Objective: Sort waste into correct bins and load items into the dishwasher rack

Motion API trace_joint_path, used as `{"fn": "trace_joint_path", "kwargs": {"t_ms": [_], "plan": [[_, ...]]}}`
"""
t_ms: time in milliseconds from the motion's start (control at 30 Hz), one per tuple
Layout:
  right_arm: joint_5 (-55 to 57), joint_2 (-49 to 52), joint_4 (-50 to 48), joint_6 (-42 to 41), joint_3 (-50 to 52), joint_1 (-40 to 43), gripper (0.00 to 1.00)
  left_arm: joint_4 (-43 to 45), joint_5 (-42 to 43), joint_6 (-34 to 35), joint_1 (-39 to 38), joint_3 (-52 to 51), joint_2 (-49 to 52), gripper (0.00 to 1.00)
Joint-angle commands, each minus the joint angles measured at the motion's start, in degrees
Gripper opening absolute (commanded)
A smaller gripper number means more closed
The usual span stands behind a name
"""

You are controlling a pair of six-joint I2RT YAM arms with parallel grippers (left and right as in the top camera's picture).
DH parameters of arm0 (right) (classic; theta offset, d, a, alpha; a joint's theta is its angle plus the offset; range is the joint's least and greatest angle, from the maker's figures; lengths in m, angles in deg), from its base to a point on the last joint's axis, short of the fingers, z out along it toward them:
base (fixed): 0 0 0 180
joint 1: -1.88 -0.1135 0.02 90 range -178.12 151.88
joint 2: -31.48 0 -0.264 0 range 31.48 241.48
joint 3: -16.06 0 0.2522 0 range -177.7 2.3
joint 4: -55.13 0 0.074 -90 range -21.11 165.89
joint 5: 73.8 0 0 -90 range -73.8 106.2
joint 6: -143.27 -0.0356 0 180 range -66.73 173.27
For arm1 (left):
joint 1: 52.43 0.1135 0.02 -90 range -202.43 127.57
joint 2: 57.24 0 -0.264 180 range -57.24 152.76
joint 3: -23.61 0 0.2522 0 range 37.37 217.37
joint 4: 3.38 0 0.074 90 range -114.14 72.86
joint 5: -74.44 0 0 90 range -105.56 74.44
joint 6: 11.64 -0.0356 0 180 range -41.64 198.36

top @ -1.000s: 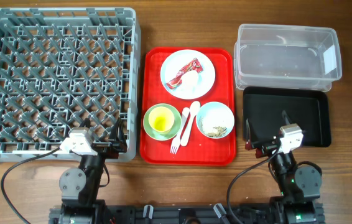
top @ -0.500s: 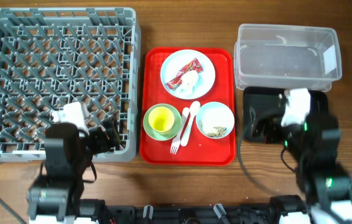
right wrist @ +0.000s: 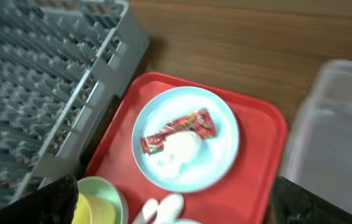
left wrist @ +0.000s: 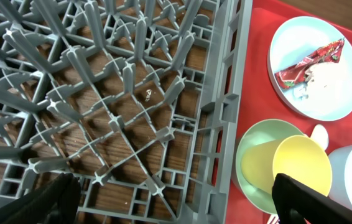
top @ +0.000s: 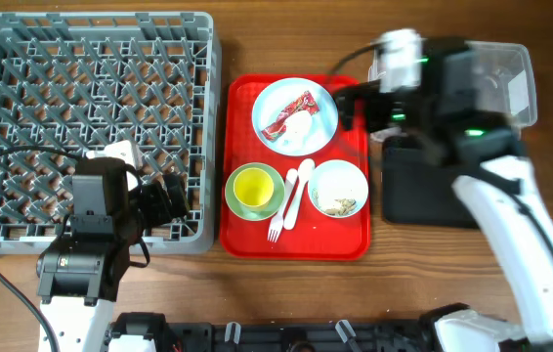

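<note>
The grey dishwasher rack point(top: 91, 127) fills the left; it also shows in the left wrist view point(left wrist: 120, 106). On the red serving tray point(top: 350, 235) a pale blue plate point(top: 318, 103) holds the red-and-white wrapper point(top: 289, 113) and the tissue point(top: 301, 128). The pale green bowl point(top: 239, 200) holds the yellow cup point(top: 253, 189). The fork point(top: 277, 222) and spoon point(top: 302, 181) lie beside the blue bowl point(top: 339, 188) with scraps. My left gripper point(top: 171, 200) is open over the rack's front right corner point(left wrist: 173, 205). My right gripper point(top: 350, 103) is open and empty above the plate point(right wrist: 185, 140), with the wrapper point(right wrist: 179, 130) in view.
The clear tub point(top: 496, 93) stands at the back right, partly hidden by my right arm. The black tray point(top: 423, 191) lies in front of it. The rack's right wall point(left wrist: 226, 106) runs close beside the red tray.
My right arm has swung from over the black tray up and left to the red tray's far right corner by the plate. My left arm has tilted, its fingers staying over the same spot.
</note>
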Motion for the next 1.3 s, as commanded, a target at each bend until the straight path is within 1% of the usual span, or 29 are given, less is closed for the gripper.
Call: {"fn": "trace_joint_path", "kwargs": {"t_ms": [0,33,133,200,300,333,367,433,500,533,600,633,700,733,800,900,967,1033,1100,1167,1200,1233,1267], "plan": [[12.3,6.1,-3.9,-5.4,-1.2,-7.5,1.00,0.2,0.1,-0.9,0.3,1.2,0.0,1.00],[13.1,8.6,-4.9,-6.9,-1.2,-8.6,1.00,0.2,0.1,-0.9,0.3,1.2,0.0,1.00],[14.8,16.0,-7.9,-15.0,-1.2,-9.4,0.98,0.2,0.1,-0.9,0.3,1.2,0.0,1.00],[14.9,20.0,-9.2,-18.6,-1.2,-9.5,0.92,0.2,0.1,-0.9,0.3,1.2,0.0,1.00],[14.8,25.5,-10.9,-25.6,-1.2,-9.5,0.91,0.2,0.1,-0.9,0.3,1.2,0.0,1.00],[14.8,27.6,-11.6,-26.9,-1.2,-9.5,0.90,0.2,0.1,-0.9,0.3,1.2,0.0,1.00],[14.8,29.2,-12.2,-27.6,-1.2,-9.5,0.87,0.2,0.1,-0.9,0.3,1.2,0.0,1.00],[14.7,32.0,-13.5,-28.5,-1.2,-9.5,0.86,0.2,0.1,-0.9,0.3,1.2,0.0,1.00],[14.6,34.3,-13.8,-29.9,-1.2,-9.5,0.81,0.2,0.1,-0.9,0.3,1.2,0.0,1.00],[14.5,34.8,-13.9,-30.0,-1.2,-9.5,0.76,0.2,0.1,-0.9,0.3,1.2,0.0,1.00],[14.4,35.2,-13.9,-29.9,-1.2,-9.5,0.55,0.2,0.1,-0.9,0.3,1.2,0.0,1.00],[14.4,34.7,-13.9,-29.9,-1.2,-9.5,0.43,0.2,0.1,-0.9,0.3,1.2,0.0,1.00],[14.6,32.9,-13.6,-29.0,-1.2,-9.4,0.26,0.2,0.1,-0.9,0.3,1.2,0.0,1.00],[14.9,30.5,-13.2,-27.5,-1.2,-9.0,0.12,0.1,0.1,-0.9,0.3,1.2,0.0,1.00],[17.5,24.7,-11.4,-25.3,-1.2,-7.8,0.07,0.2,0.1,-0.9,0.3,1.2,0.0,1.00],[23.2,15.0,-9.7,-21.4,-1.2,-4.9,0.07,0.1,0.1,-0.9,0.3,1.2,0.0,1.00],[27.8,9.4,-8.8,-20.3,-1.2,-1.0,0.10,0.1,0.1,-0.9,0.3,1.2,0.0,1.00],[28.5,8.7,-7.9,-20.3,-1.2,2.3,0.13,0.1,0.1,-0.9,0.3,1.2,0.0,1.00],[28.5,10.7,-6.8,-20.3,-1.2,7.0,0.18,0.2,0.1,-0.9,0.3,1.2,0.0,1.00],[28.3,12.8,-7.2,-20.3,-1.2,9.8,0.21,0.2,0.1,-0.9,0.3,1.2,0.0,1.00],[28.3,14.1,-7.3,-20.4,-1.2,11.2,0.26,0.2,0.1,-0.9,0.3,1.2,0.0,1.00],[27.9,15.1,-7.5,-20.5,-1.2,12.1,0.33,0.1,0.1,-0.9,0.3,1.2,0.0,1.00],[26.5,16.4,-8.3,-20.5,-1.2,13.0,0.59,0.1,0.1,-0.9,0.3,1.2,0.0,1.00]]}}
